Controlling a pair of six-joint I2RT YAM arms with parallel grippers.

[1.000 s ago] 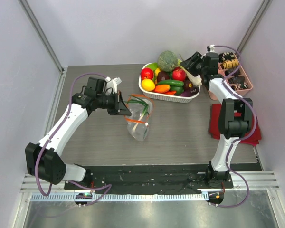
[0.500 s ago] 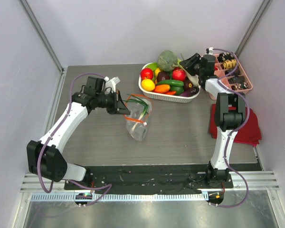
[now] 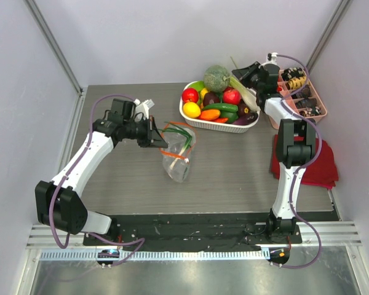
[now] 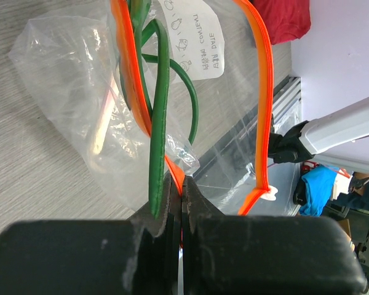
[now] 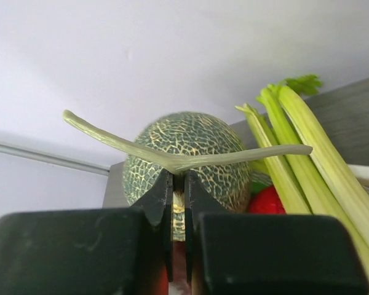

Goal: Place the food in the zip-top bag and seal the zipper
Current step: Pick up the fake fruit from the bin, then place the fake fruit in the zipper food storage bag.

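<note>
Left gripper (image 4: 182, 184): jaws pressed together on the orange zipper (image 4: 126, 61) strip of the clear bag (image 4: 67, 117), which lies just ahead of it.
Right gripper (image 5: 179, 183): jaws pinched on the pale stem (image 5: 234, 157) of the netted melon (image 5: 184, 141), directly beyond its fingertips; celery (image 5: 313, 147) to its right.
</note>
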